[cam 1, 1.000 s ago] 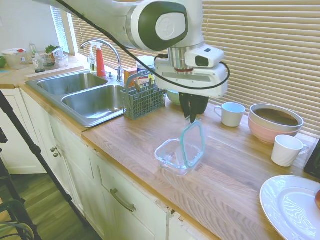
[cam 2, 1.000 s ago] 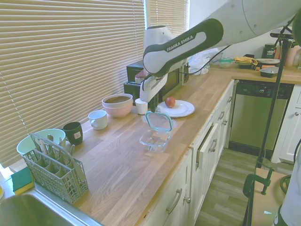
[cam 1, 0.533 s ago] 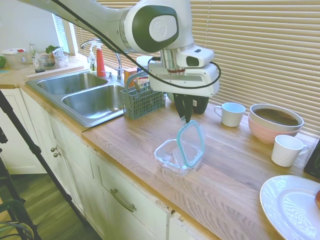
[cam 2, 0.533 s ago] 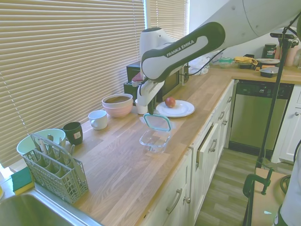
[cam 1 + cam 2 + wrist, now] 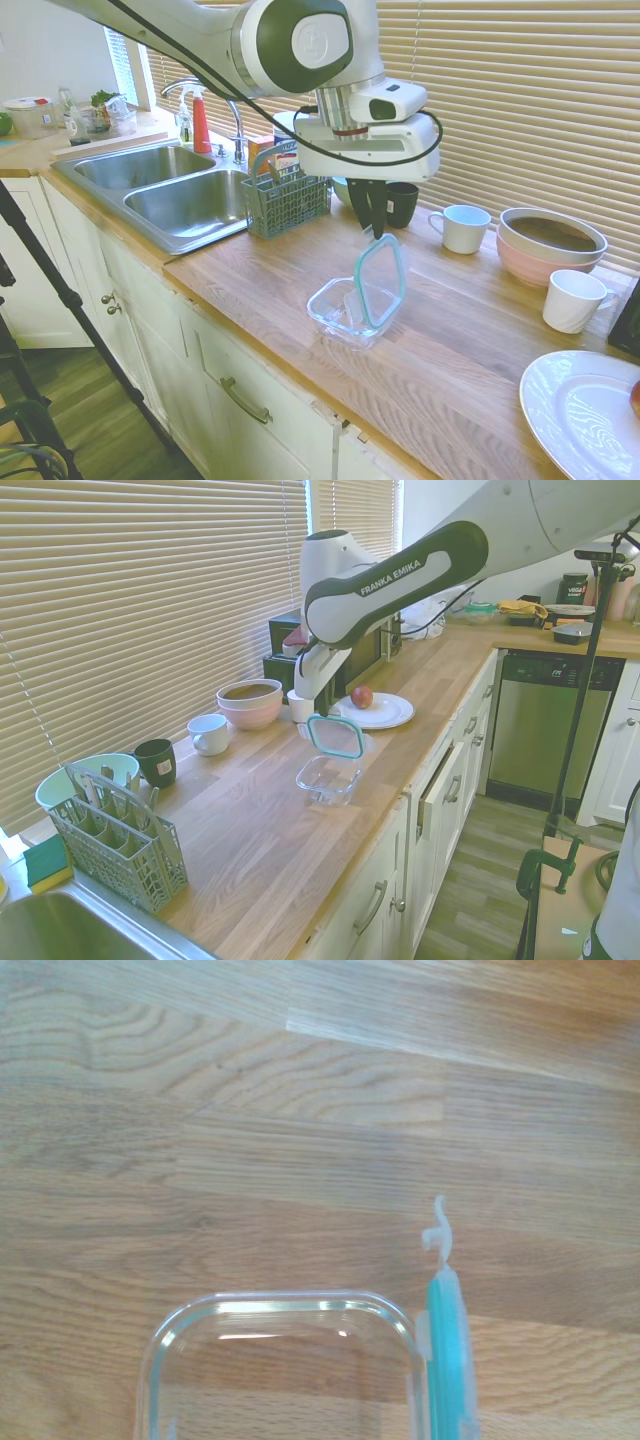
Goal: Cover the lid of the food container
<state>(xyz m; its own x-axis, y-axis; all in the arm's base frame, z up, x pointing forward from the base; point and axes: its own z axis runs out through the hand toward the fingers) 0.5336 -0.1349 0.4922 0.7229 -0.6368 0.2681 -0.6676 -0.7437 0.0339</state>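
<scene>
- The gripper points straight down, its dark fingers pinched together on the top edge of the lid.
- The lid stands nearly upright (teal rim edge-on in the wrist view), its lower edge resting in or on the food container; which of the two I cannot tell.
- The food container sits on the wooden tabletop, near the front edge, with nothing visible inside it apart from the lid's lower part.
- From the container in the first exterior view: a grey cutlery basket at about 10 o'clock, a white mug at 1 o'clock, and a pink bowl at 2 o'clock.
- A second white mug stands at 3 o'clock; a white plate lies at about 4 o'clock.
</scene>
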